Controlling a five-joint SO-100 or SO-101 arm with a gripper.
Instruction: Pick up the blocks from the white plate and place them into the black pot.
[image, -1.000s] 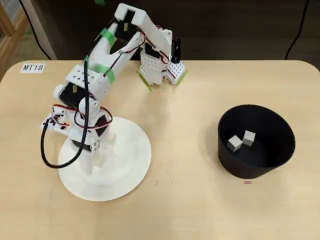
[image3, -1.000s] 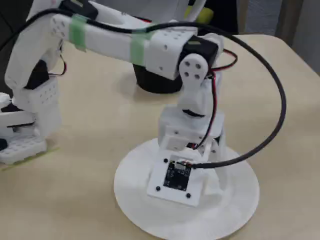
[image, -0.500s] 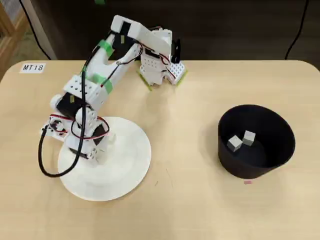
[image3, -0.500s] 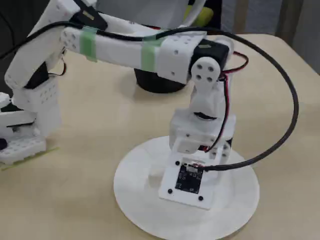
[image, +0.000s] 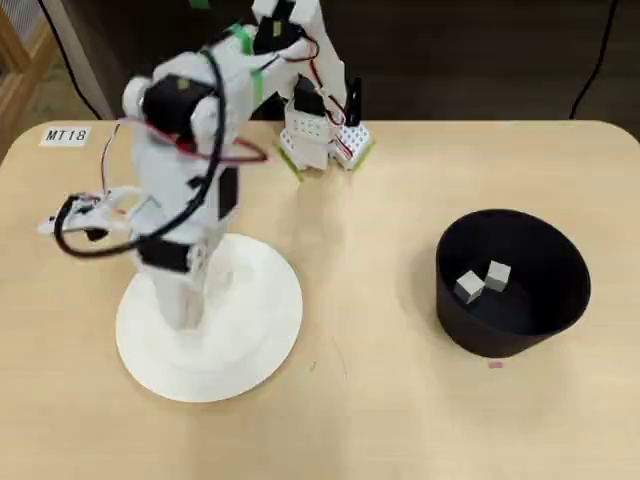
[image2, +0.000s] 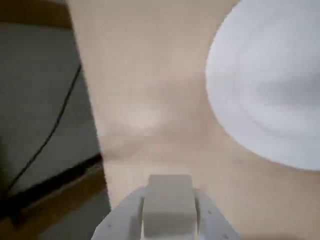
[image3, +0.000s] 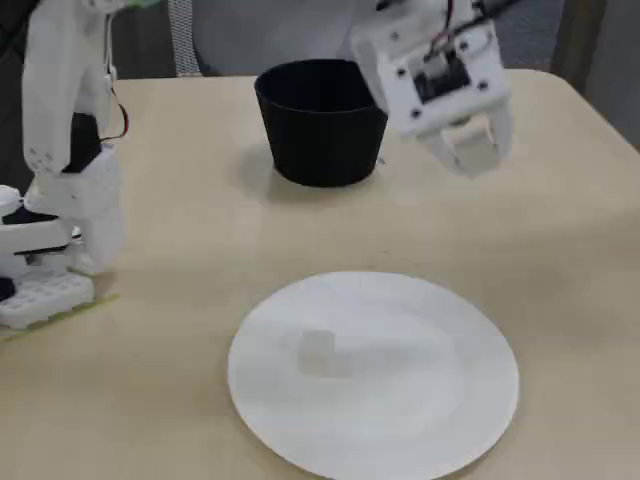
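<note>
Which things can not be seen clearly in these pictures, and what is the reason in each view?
- White plate, overhead view: the arm covers its left part, and a remaining block just right of the gripper is faint.
- Block on the plate, fixed view: pale on white, edges faint.
- Black pot, fixed view: its wall hides the inside.
- Gripper, wrist view: blurred, cut by the bottom edge; it holds a block.

Overhead, wrist, low side cameras

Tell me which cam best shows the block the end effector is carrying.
Wrist view: the held block fills the lower centre, clamped between the fingers of the end effector. The fixed view shows it small, raised above the table. In the overhead view the arm hides it.
</note>
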